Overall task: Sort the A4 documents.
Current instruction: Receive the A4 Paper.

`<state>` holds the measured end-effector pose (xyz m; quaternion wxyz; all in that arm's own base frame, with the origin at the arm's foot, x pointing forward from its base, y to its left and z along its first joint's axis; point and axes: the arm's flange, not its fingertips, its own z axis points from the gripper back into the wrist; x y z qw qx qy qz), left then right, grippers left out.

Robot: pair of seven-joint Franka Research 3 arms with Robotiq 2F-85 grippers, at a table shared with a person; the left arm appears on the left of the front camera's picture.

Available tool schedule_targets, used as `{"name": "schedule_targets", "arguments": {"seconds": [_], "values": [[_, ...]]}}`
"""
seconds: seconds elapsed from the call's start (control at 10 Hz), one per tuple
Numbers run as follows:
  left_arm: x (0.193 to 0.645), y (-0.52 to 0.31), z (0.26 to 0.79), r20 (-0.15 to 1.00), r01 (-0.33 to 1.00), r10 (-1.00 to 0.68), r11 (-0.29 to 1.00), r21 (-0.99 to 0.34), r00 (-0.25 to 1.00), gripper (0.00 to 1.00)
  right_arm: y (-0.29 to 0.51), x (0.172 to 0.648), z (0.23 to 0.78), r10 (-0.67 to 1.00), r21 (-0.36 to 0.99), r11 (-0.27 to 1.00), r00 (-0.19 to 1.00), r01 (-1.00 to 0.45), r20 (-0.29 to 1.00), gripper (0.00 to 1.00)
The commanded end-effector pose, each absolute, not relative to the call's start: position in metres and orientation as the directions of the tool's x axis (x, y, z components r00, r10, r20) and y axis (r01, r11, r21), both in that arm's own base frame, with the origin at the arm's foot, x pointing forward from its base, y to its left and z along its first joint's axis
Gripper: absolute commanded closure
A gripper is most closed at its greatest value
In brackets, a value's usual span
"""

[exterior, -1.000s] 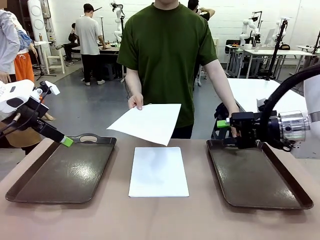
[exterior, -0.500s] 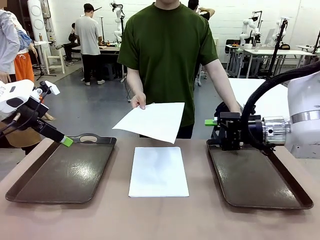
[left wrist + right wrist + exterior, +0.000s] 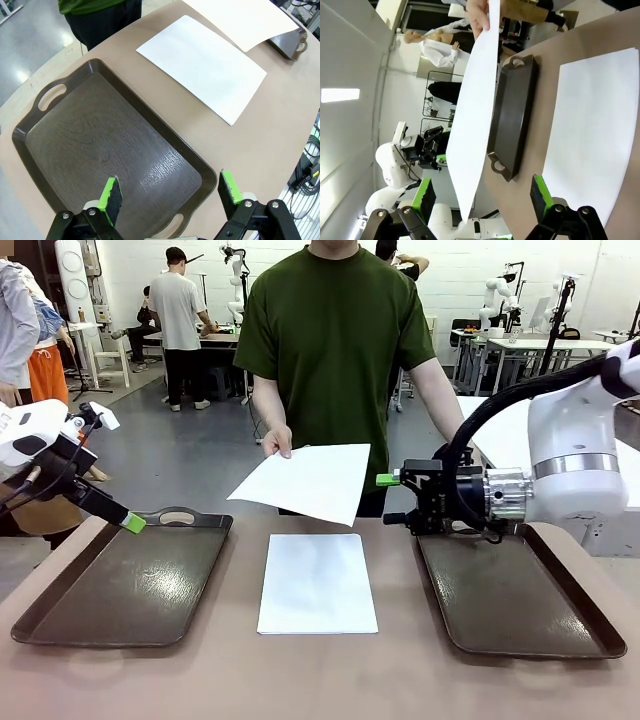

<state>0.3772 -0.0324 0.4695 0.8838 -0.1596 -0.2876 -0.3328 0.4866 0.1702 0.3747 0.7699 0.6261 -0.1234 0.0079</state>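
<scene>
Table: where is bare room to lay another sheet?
Both brown trays are bare, the left tray and the right tray, though the right gripper hangs over the latter's far end. The near-edge tabletop strip is free. The middle is crowded: a flat A4 sheet, the person's held sheet above.

White shell is seen on right arm point(image 3: 575, 455), black cable point(image 3: 478, 418) looped over it. Black finish is noted on left claw point(image 3: 170, 192) and right claw point(image 3: 482, 192), green pads point(image 3: 111, 196) fitted. A dark green T-shirt point(image 3: 335, 350) is worn.
</scene>
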Motion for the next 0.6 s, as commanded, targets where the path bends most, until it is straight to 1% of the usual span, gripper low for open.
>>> {"name": "schedule_targets", "arguments": {"seconds": [0.0,0.1,0.3,0.5], "values": [[0.378,-0.029,0.467,0.629,0.689,-0.497,0.720,-0.087,0.598,0.00,0.188,0.511,0.374,-0.182,0.972,0.194,0.970,-0.129,0.165,0.00],[0.378,-0.029,0.467,0.629,0.689,-0.497,0.720,-0.087,0.598,0.00,0.193,0.520,0.375,-0.184,0.974,0.183,0.968,-0.136,0.170,0.00],[0.378,-0.029,0.467,0.629,0.689,-0.497,0.720,-0.087,0.598,0.00,0.200,0.544,0.369,-0.195,0.981,0.168,0.972,-0.095,0.127,0.00],[0.378,-0.029,0.467,0.629,0.689,-0.497,0.720,-0.087,0.598,0.00,0.206,0.554,0.366,-0.208,0.986,0.162,0.975,-0.050,0.084,0.00]]}}
